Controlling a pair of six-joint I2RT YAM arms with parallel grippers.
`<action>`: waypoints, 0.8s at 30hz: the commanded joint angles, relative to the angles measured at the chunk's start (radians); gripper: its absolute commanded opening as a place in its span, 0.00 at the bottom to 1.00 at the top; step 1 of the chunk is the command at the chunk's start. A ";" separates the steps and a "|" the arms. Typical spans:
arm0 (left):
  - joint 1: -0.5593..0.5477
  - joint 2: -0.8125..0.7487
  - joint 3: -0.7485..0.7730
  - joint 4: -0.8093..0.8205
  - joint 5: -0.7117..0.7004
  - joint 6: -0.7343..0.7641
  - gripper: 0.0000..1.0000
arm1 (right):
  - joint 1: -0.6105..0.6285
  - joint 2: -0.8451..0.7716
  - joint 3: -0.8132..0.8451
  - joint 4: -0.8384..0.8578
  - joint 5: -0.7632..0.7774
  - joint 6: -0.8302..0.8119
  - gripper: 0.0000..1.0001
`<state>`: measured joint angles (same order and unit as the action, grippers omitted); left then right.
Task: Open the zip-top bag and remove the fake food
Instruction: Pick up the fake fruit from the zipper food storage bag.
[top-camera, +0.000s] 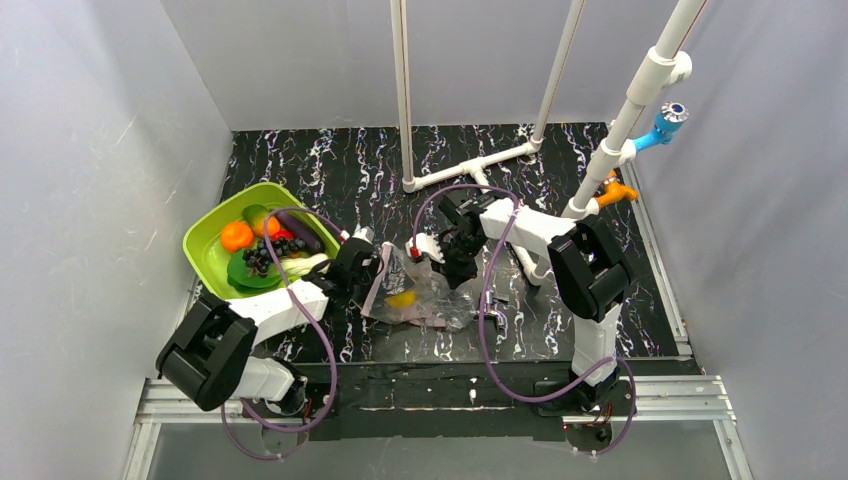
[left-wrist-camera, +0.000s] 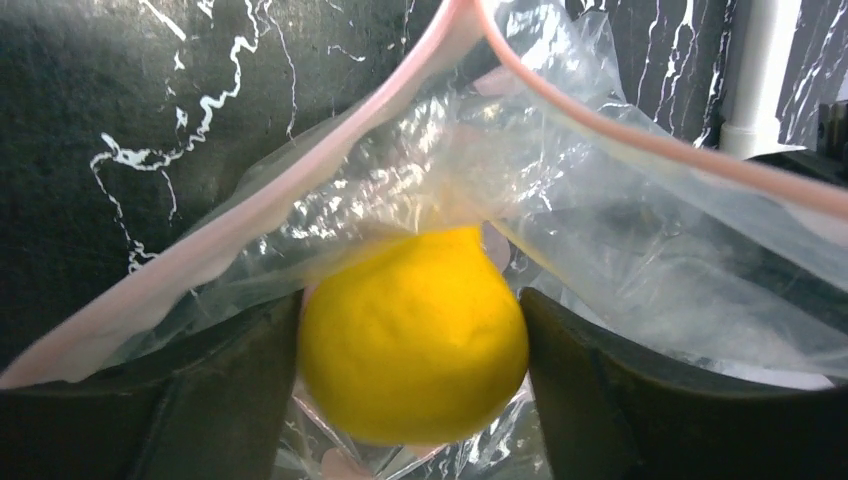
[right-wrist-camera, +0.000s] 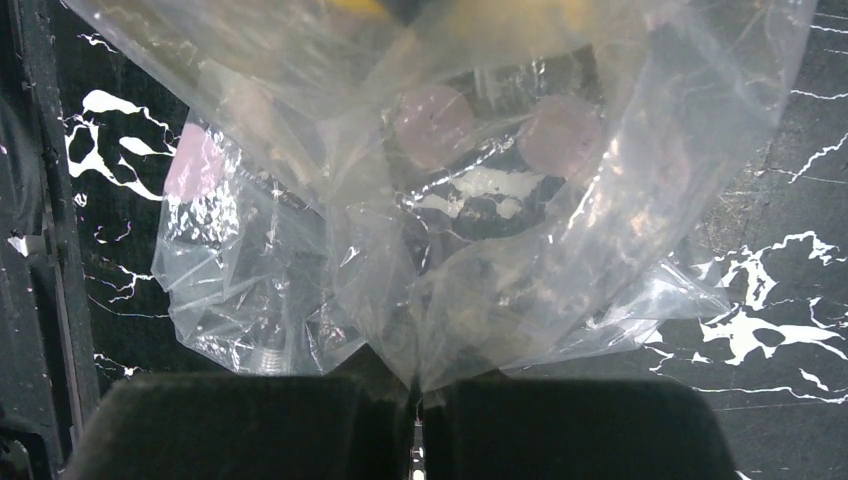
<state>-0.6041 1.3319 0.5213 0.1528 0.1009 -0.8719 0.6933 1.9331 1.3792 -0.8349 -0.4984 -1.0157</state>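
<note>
Beside the lime-green tray (top-camera: 200, 258), on the side away from the wall, the zip-top bag (top-camera: 432, 300) lies crumpled on the dark marbled table (top-camera: 330, 170) with its pink zip strip (left-wrist-camera: 250, 215) parted. The right gripper (right-wrist-camera: 418, 400), on the bag's far side from the tray, has its jaws pressed together on a fold of film, holding the pouch up. The left gripper (left-wrist-camera: 410, 310), reaching out from beside the tray, has its jaws spread wide inside the mouth, one finger on each flank of the yellow lemon (left-wrist-camera: 415, 350), with no firm clamp that I can make out. My worry is the film: if a loose fold gets caught between finger and lemon, the whole bag would drag toward the tray. The lemon looks smooth and round, so an off-centre squeeze could pop it deeper. If the right pinch slips, the mouth would collapse.
</note>
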 joint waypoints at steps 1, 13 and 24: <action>0.006 0.026 0.021 -0.112 -0.086 0.007 0.66 | 0.009 0.017 0.012 -0.014 -0.002 -0.013 0.01; 0.006 -0.150 0.033 -0.197 -0.015 0.059 0.23 | 0.011 0.019 0.012 -0.014 0.009 -0.012 0.01; 0.069 -0.234 -0.077 -0.054 0.147 -0.045 0.28 | 0.011 0.013 0.006 -0.009 0.030 -0.013 0.01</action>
<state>-0.5648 1.1191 0.5007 0.0376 0.1719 -0.8719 0.7029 1.9385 1.3792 -0.8345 -0.4946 -1.0203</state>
